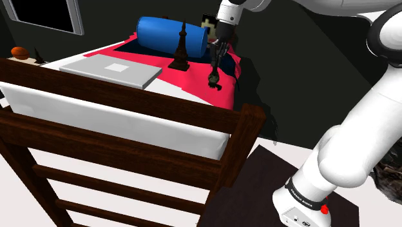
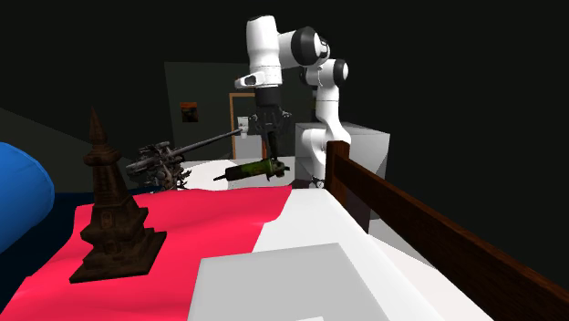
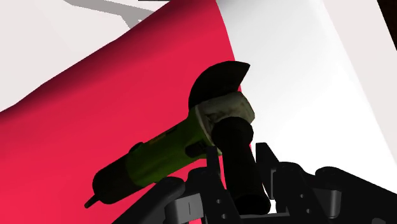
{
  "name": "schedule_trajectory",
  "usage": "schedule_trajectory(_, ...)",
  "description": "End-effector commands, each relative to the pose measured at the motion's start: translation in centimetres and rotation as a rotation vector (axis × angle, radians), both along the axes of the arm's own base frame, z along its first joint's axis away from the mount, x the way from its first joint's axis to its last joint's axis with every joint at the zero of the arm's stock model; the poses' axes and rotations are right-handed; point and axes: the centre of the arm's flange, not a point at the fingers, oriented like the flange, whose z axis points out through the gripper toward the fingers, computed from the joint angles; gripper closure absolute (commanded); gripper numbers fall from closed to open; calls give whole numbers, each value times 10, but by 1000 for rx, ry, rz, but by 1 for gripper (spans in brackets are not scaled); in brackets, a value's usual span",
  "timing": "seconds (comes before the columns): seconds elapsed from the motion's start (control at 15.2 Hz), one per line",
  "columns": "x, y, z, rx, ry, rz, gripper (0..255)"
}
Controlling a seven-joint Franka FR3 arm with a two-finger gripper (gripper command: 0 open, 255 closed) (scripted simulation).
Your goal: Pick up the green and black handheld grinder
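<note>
Bed first: dark wooden frame (image 1: 129,97) nearest the shoulder camera, white mattress (image 1: 96,119) right behind it. A flat grey slab (image 1: 109,69) lies on the mattress, close to the edge of the red cover (image 1: 193,80) that spans the far end of the bed. On the cover a dark tower statuette (image 1: 181,48) stands upright, with a blue bolster (image 1: 158,35) just behind it.

The grinder (image 3: 168,153) is at the cover's edge on the shoulder view's right, just beside the statuette and directly under the gripper (image 1: 216,61). Wrist view shows a green body, black tail grip, grey gear head and black guard. Its black side handle (image 3: 238,159) runs down between the fingers (image 3: 264,159), and both press on it — clamped on the handle.

In the second exterior view the grinder hangs roughly level below the hand and looks raised off the cover, though I can't confirm a gap. A dark gun-like model (image 2: 160,164) stands beyond the bed, to that view's left of the grinder.

Further back there are dark walls, a grey-framed window (image 1: 51,13) at the shoulder view's upper left, an orange-brown ball (image 1: 20,52) below it, and a small picture (image 2: 190,111) on the far wall.
</note>
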Motion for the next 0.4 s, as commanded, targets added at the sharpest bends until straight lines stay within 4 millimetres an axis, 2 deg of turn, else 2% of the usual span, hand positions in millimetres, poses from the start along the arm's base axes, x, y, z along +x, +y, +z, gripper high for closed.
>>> schedule_trajectory(0.0, 0, 1, 10, 0, 0, 0, 255)
schedule_trajectory(0.2, 0, 1, 26, 0, 0, 0, 255)
schedule_trajectory(0.33, 0, 1, 27, 0, 0, 0, 255)
